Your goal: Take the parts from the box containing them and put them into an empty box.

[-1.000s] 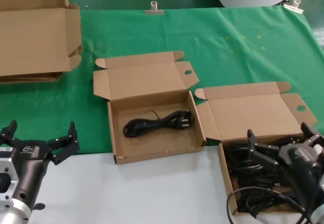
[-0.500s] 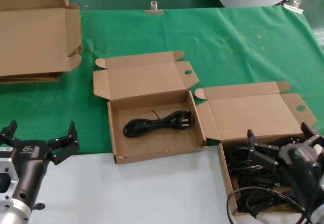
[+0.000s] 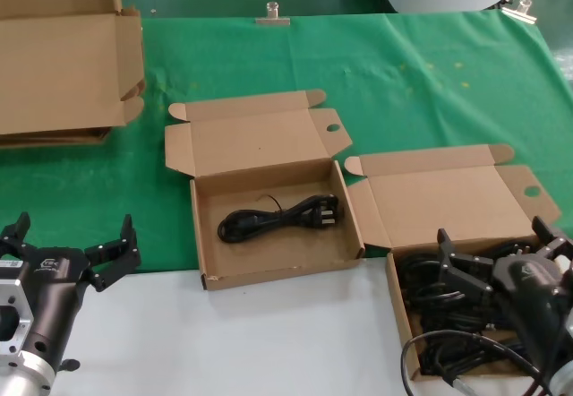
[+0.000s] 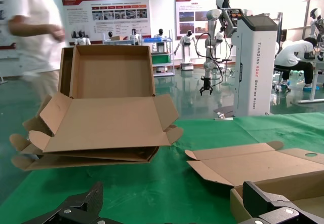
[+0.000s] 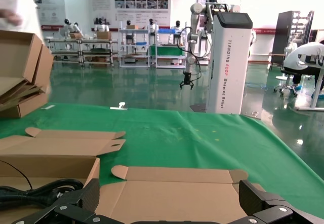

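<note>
Since the right gripper [image 3: 500, 254] hangs with jaws spread over tangled cords [image 3: 439, 302] in the full box [image 3: 400, 311], closing below could drag several out together.

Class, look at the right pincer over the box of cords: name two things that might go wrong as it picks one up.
1. The power cords lie heaped and overlapping in the right box, so the open right pincer may lift several at once.
2. A dangling cord could snag the middle box, which holds one cord already. The left pincer waits open, near the table's front edge.
</note>
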`<state>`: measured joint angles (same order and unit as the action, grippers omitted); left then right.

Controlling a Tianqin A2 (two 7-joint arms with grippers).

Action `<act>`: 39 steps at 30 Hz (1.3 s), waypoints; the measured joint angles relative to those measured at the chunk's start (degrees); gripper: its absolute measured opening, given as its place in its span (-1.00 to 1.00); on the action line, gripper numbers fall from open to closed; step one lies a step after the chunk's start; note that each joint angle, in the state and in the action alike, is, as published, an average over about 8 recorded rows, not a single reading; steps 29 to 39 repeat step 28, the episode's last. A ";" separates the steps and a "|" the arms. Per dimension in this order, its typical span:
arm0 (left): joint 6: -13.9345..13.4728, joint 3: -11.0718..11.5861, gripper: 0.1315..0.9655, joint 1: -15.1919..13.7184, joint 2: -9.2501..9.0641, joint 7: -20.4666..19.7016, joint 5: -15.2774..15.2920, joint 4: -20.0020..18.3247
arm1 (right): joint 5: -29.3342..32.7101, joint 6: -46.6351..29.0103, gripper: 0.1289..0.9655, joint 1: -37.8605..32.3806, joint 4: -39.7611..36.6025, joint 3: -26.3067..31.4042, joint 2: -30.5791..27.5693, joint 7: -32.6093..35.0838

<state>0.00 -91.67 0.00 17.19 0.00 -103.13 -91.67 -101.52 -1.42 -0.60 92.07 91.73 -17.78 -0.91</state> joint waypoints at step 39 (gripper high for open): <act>0.00 0.00 1.00 0.00 0.00 0.00 0.00 0.00 | 0.00 0.00 1.00 0.00 0.00 0.00 0.00 0.00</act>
